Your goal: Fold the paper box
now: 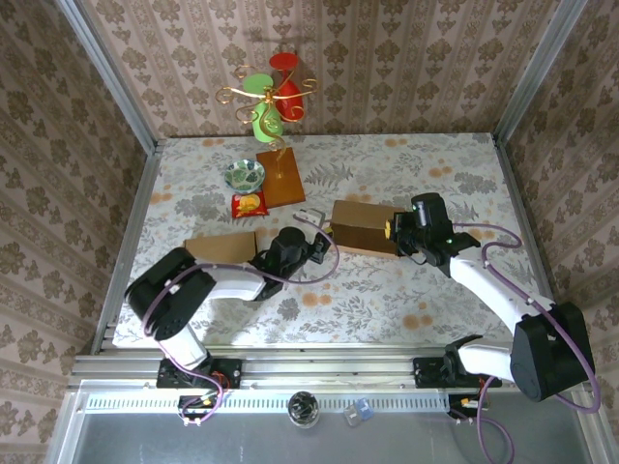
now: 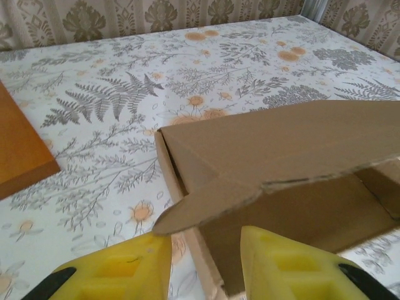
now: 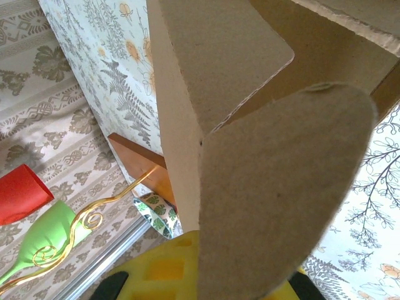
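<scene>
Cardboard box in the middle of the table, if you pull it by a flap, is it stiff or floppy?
Probably light: the cardboard box is open and looks empty, so it may slide rather than resist. The flap in the right gripper will likely hinge at its crease.
</scene>
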